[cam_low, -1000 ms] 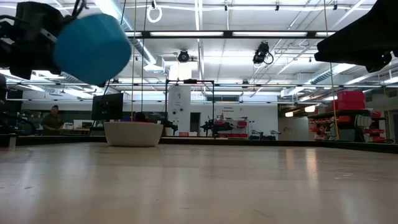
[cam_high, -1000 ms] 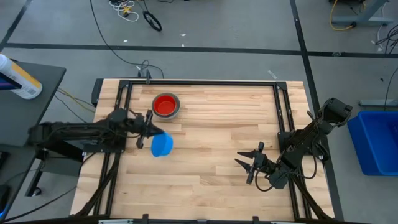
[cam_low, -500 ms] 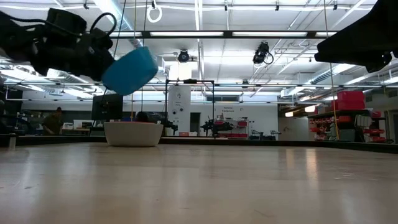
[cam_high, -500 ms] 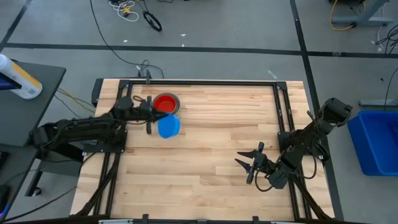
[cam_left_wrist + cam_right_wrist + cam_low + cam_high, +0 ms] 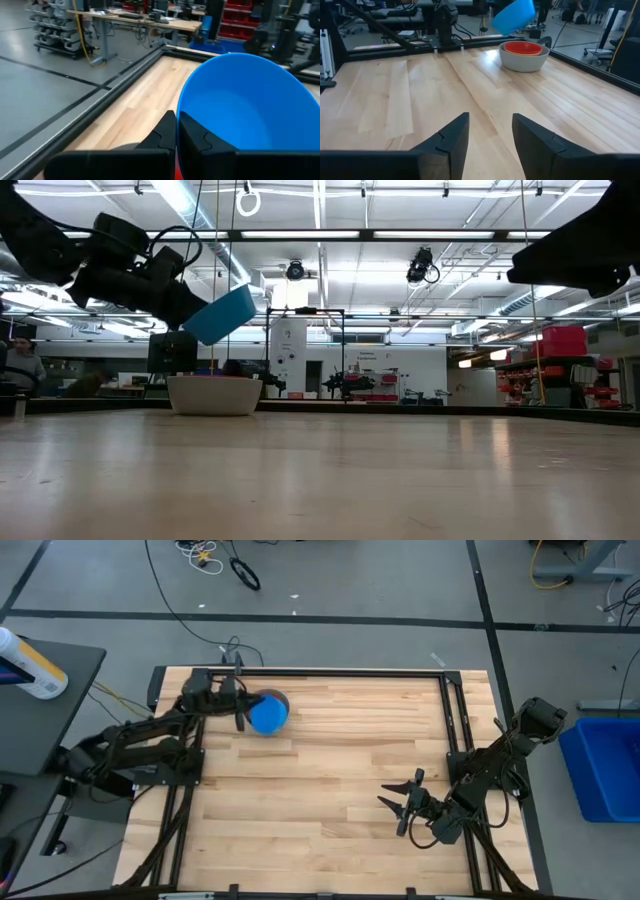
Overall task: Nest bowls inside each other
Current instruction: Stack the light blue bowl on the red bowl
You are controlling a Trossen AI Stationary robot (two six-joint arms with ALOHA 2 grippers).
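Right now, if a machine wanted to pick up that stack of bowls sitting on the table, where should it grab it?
Probably at the grey bowl's rim, coming from above with one jaw inside and one outside. Its wall is thin and flares upward, so a pinch on the upright edge should hold. The red bowl nested inside narrows the gap, so the inner jaw would need care.

Nested stack (image 5: 280, 700) at the table's (image 5: 330, 790) 11 o'clock mostly hidden from above by light blue bowl (image 5: 267, 716); only a grey rim sliver visible. In the low view, stack contents hidden behind grey wall (image 5: 214, 396). Bowls beneath red (image 5: 523, 47) can't be made out. Light blue bowl cut off at the left wrist view's edge.
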